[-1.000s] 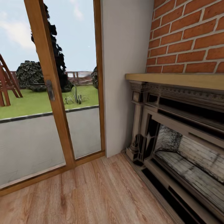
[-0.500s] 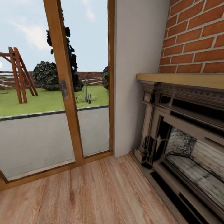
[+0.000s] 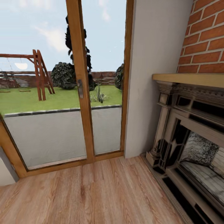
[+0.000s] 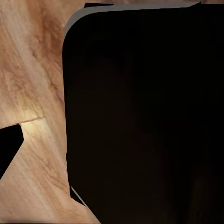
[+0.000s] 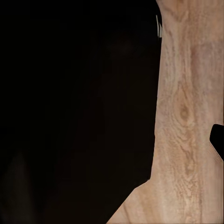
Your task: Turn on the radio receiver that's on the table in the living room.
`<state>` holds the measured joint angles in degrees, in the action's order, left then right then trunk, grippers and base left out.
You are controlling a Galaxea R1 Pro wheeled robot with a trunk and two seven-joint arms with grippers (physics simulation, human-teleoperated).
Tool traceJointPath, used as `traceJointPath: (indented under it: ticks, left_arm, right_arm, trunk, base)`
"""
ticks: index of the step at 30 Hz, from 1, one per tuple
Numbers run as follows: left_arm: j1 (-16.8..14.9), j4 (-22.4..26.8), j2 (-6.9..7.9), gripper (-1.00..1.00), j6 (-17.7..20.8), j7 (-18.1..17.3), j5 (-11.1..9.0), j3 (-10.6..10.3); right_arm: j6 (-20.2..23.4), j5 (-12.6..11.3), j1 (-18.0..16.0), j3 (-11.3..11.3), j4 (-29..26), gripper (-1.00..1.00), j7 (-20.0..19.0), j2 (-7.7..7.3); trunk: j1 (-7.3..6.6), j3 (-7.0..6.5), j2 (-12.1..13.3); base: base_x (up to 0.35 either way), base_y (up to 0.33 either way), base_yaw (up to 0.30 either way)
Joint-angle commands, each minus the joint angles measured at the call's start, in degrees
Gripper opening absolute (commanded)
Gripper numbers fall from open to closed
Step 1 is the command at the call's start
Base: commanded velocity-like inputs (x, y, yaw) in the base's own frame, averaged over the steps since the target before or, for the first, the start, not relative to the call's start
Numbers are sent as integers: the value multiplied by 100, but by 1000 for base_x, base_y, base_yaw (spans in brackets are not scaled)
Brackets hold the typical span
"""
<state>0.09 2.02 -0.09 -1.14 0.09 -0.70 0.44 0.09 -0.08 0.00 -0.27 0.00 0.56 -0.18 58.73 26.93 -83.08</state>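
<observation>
The radio receiver and the low grey table are out of view. The head view faces a room corner with light wood plank floor (image 3: 93, 193). In the left wrist view a large dark rounded body (image 4: 140, 116) hangs over the plank floor (image 4: 32, 70), and a small black tip (image 4: 7, 144) pokes in at the edge. The right wrist view has a similar dark mass (image 5: 74, 102) beside the floor (image 5: 186, 116), with a black tip (image 5: 217, 140) at its edge. Neither wrist view lets me tell how the jaws stand.
A wood-framed glass door (image 3: 79, 90) looks out on a lawn with a red swing frame (image 3: 39, 73). A white wall section (image 3: 155, 68) stands beside it. On the right are an ornate fireplace (image 3: 193, 133) with a wooden mantel (image 3: 189, 79) and a brick wall (image 3: 208, 40).
The whole head view has slid to the right, so the camera has turned left. More of the glass door and the swing frame now show, and less of the fireplace.
</observation>
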Motion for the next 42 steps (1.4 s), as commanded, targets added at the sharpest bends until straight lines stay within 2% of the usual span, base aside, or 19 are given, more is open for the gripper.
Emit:
traceJointPath:
  ticks: [1, 42]
  left_arm:
    - [0, 0, 0, 100, 0, 0, 0, 0]
    - [0, 9, 18, 100, 0, 0, -9, 0]
  right_arm:
    - [0, 0, 0, 0, -1, 100, 3, 0]
    - [-94, 0, 0, -8, -2, 100, 22, 1]
  trunk:
    - [0, 0, 0]
    - [0, 0, 0]
  base:
    - [0, 0, 272]
    - [0, 0, 272]
